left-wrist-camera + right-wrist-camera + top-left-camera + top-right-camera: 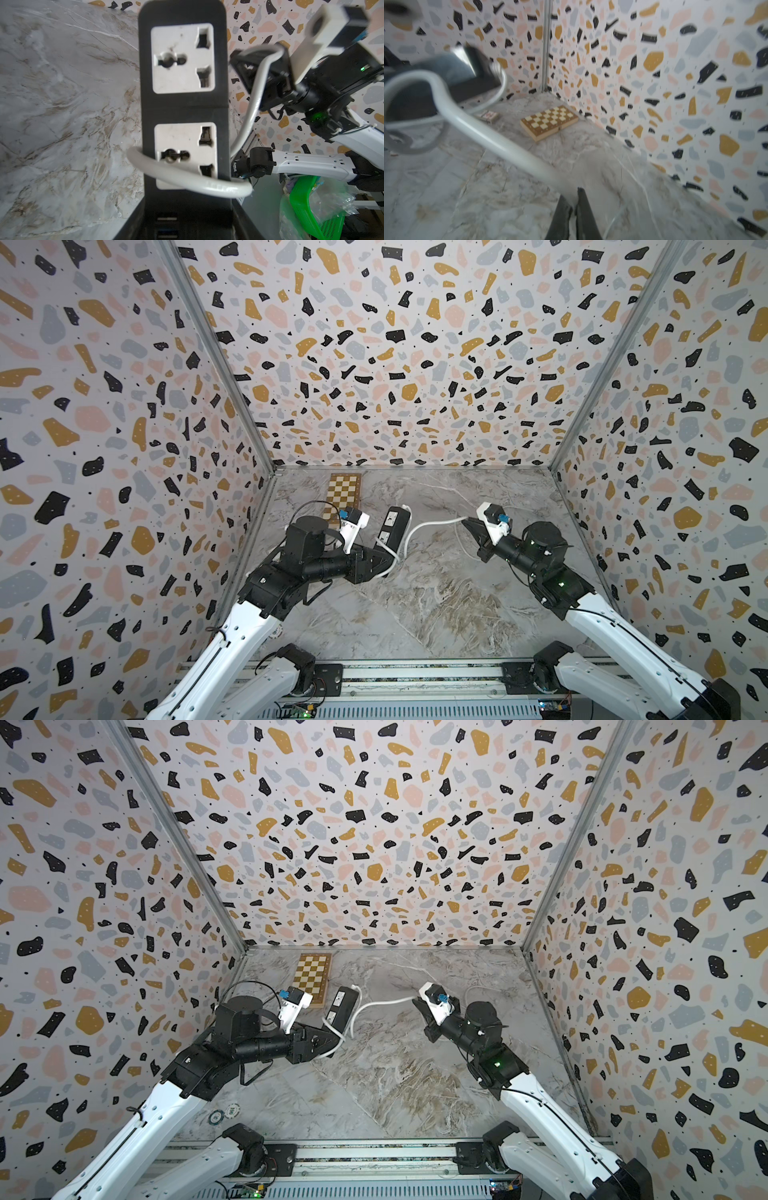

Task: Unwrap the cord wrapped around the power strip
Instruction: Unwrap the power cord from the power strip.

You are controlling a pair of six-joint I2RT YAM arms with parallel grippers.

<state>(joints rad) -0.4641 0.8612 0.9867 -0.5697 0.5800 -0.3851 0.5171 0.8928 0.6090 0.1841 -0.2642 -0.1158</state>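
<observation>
Left gripper [381, 556] closed on the dark near end of the power strip [392, 526], held tilted off the table [436, 605] at left-centre. One turn of the cord [187, 180] loops the strip by that end; the right gripper [468, 523], farther right, pinches the cord's free run.

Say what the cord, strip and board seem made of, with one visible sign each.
The cord looks like smooth white plastic sheathing: it bends in soft loops. The strip seems matte black moulded plastic with off-white socket faces. The board looks wooden, perhaps varnished: tan edges, brown-and-cream squares.
</observation>
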